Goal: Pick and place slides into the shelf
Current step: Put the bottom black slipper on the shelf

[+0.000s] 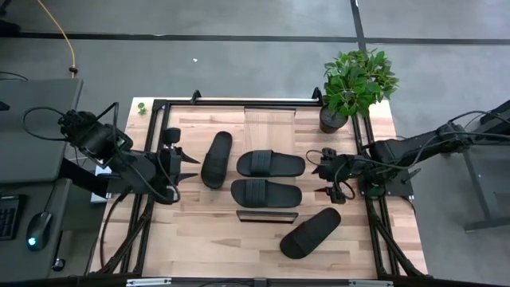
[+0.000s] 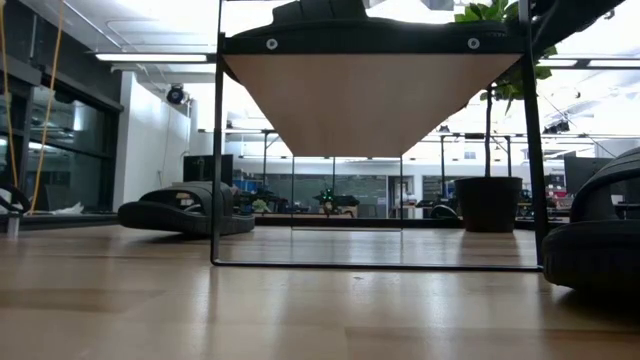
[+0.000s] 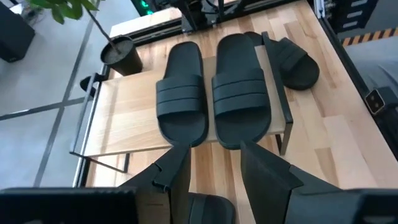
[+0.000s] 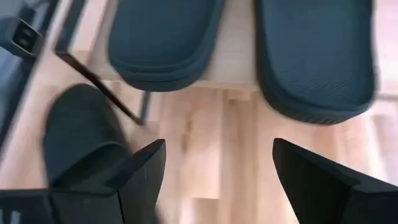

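High view is showing us four slides: two are lying side by side on the shelf [image 1: 271,119] at the table's middle, the far shelved slide [image 1: 270,164] and the near shelved slide [image 1: 265,192], both with their long axes running left to right across the board. Two are still sitting on the table [image 1: 215,239] off the shelf. The left loose slide [image 1: 216,159] is lying just beside the shelf's left end, its long axis running mostly front to back with a slight tilt. The right loose slide [image 1: 310,233] is lying off the shelf's near right corner, slanted diagonally.

We are judging the next pick by nearness. The left gripper [image 1: 188,166] is pointing straight at the left loose slide and standing just short of it, fingers partly apart and holding nothing; in its wrist view that slide's edge is peeking between the fingers [image 3: 173,171]. The right gripper [image 1: 327,182] is hovering near the shelf's right end, fingers spread wide and empty, with the right loose slide lying toward the table's front from it. Each arm is nearer its own side's slide.
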